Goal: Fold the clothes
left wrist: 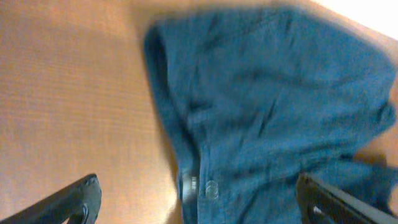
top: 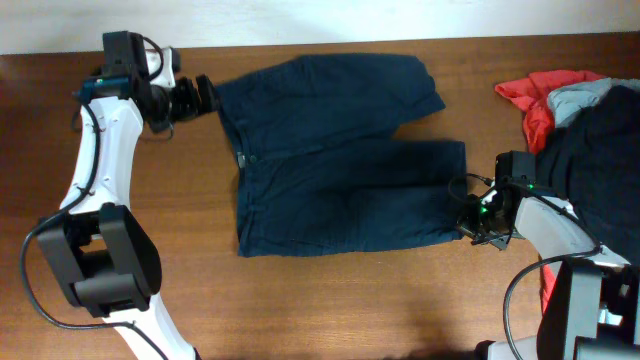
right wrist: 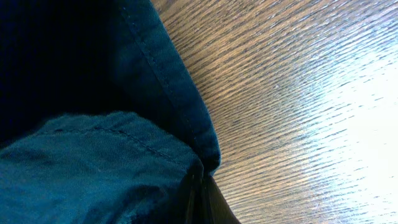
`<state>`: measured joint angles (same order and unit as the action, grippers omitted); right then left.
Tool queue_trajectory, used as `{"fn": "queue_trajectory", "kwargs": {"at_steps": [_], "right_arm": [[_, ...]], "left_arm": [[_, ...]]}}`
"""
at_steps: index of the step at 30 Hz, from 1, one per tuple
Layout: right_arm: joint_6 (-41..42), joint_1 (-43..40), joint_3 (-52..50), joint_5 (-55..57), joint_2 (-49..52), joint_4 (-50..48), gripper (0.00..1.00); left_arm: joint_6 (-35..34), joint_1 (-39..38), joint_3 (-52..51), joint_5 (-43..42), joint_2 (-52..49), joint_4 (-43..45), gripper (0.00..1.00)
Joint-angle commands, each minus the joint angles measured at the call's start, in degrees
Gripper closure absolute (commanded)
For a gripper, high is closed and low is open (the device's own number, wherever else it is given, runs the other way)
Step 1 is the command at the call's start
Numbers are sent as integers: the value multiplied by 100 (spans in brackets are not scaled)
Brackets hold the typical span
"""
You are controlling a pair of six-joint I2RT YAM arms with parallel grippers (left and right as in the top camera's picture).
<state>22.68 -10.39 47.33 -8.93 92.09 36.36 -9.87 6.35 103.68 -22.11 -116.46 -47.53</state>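
The right pincer [top: 478,228] is closed on the shorts [top: 330,160]; the left pincer [top: 205,95] stands wide open.
The shorts lie spread on the worktop [top: 300,300], right pincer at one leg's hem corner, left pincer just beside the waistband.

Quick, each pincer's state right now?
Left pincer: open, holding nothing.
Right pincer: shut on the hem of the dark navy-blue fabric shorts.

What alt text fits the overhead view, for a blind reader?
Dark navy shorts lie spread on a wooden table; the right arm's fingers pinch the nearer leg's hem, and the left arm's fingers stand open by the waistband. A red garment and a black garment are piled at the picture's right edge.
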Motion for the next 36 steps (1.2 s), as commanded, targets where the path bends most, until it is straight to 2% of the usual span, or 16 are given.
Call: {"fn": "queue_trajectory", "kwargs": {"at_steps": [1,6,8,11,16,22,24,27,30,36], "right_arm": [[28,37,-57,55,15,50,95],[11,37,-59,57,15,57,95],[11,37,-59,59,15,46,95],[-15,37,-59,103,15,48,95],[-33,37,-59,208,15,46,95],[-140,37,-59,205,15,70,95],[-140,37,-59,205,15,72,95],[-138,37,-59,205,15,70,95],[-138,37,-59,205,15,70,95],[-138,37,-59,205,15,70,94]], "left_arm": [[55,20,61,-39,109,289,1],[52,20,61,-192,109,7,1],[52,9,61,-247,109,-444,1],[50,-44,0,133,105,-1388,1],[52,-197,-535,201,105,-2118,1],[48,-487,-1591,227,105,-2177,1],[17,-575,-1834,485,105,-2155,2],[-101,-684,-1998,964,109,-2251,8],[-98,-848,-2065,1091,111,-2476,18],[-122,-1414,-2533,1362,111,-2472,19]]}}
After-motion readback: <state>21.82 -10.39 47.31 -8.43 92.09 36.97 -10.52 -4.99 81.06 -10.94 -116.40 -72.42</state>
